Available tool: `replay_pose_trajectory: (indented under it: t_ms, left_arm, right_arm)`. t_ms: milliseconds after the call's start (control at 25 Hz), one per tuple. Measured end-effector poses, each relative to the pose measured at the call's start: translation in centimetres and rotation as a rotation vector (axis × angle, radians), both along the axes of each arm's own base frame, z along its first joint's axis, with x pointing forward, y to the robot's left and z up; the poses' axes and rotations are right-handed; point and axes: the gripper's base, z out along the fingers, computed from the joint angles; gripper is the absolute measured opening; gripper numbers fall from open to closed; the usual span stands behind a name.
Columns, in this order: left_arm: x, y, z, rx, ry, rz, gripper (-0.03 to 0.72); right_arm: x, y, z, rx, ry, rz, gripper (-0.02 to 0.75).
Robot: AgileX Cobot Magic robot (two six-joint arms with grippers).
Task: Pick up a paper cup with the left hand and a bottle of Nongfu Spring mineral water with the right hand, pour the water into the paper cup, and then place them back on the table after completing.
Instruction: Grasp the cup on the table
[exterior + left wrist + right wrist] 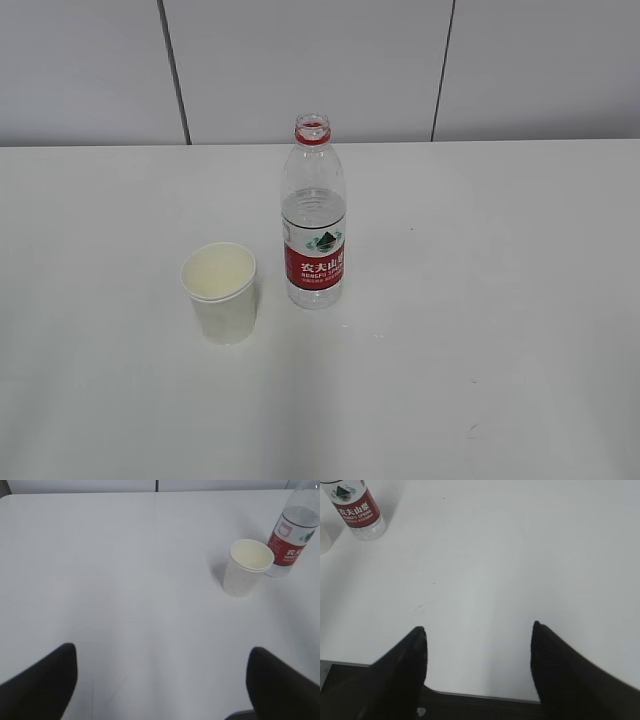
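A white paper cup [220,292] stands upright and empty on the white table [480,300]. Just to its right stands an uncapped Nongfu Spring bottle [314,215] with a red label, holding clear water [313,212] about halfway up. Neither arm shows in the exterior view. In the left wrist view the cup [247,567] and bottle [292,535] sit far ahead to the right; my left gripper [162,652] is open and empty over bare table. In the right wrist view the bottle [356,510] is at the top left; my right gripper [479,629] is open and empty at the table's near edge.
A grey panelled wall [300,60] runs behind the table. The table's near edge [480,696] shows in the right wrist view, with dark space below it. Faint scuff marks [422,605] lie on the tabletop.
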Motion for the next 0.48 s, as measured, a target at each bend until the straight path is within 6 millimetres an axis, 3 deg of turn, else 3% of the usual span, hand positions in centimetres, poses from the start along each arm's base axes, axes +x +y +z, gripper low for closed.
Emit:
replay_pose_trajectory:
  t_ms: [480]
  left_arm:
    - [0.0, 0.0, 0.0, 0.0, 0.0, 0.0, 0.626]
  right_arm:
    - [0.0, 0.0, 0.0, 0.0, 0.0, 0.0, 0.482]
